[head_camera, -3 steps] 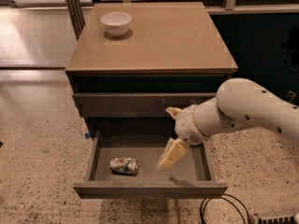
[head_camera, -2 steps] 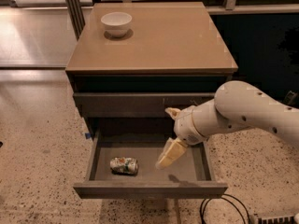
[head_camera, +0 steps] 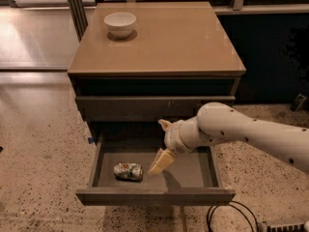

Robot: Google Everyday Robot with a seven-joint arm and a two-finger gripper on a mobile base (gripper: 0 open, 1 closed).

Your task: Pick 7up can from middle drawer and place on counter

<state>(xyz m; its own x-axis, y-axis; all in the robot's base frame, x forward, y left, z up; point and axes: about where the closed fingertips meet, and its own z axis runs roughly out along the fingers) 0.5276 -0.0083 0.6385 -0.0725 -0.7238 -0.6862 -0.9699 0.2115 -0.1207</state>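
Observation:
The 7up can [head_camera: 128, 171] lies on its side on the floor of the open middle drawer [head_camera: 193, 175], left of centre. It is whitish with green and red print. My gripper [head_camera: 156, 148] hangs over the drawer's middle, just right of the can and not touching it. Its fingers are spread apart: the lower fingertip [head_camera: 159, 163] points down toward the can and the other one sits up near the drawer above. The counter [head_camera: 178, 42] is the tan top of the cabinet.
A white bowl [head_camera: 120, 23] stands at the counter's back left. A closed drawer front [head_camera: 154, 108] sits right above the open drawer. My white arm [head_camera: 241, 129] reaches in from the right. A black cable [head_camera: 227, 216] lies on the speckled floor at the lower right.
My gripper has moved a little to the left over the drawer, closer to the can. The can and the bowl have not moved.

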